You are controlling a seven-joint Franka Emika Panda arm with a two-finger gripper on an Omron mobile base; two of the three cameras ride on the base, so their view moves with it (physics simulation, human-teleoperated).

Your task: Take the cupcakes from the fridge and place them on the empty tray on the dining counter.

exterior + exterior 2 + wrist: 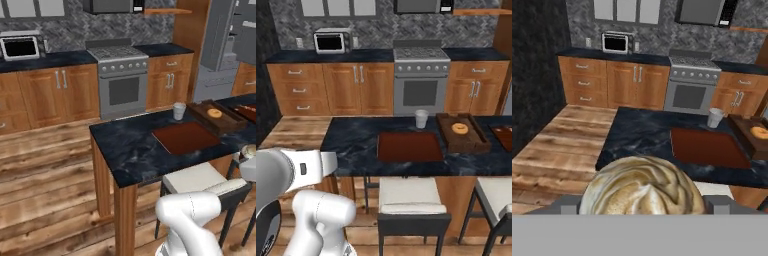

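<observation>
A cupcake (643,186) sits between the wide-spread fingers of the end effector (643,207), apparently grasped, so the carrying step looks under way. The empty tray (708,147) lies ahead on the dark surface (637,137); next the arm probably must reach over it and lower.

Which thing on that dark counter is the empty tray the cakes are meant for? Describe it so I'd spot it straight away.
Find the long dark marbled dining counter with white-seated stools. On it, just in front of the small grey cup, lies the tray: flat, reddish-brown, low-rimmed and bare. The neighbouring deeper wooden tray holds a ring-shaped pastry.
</observation>
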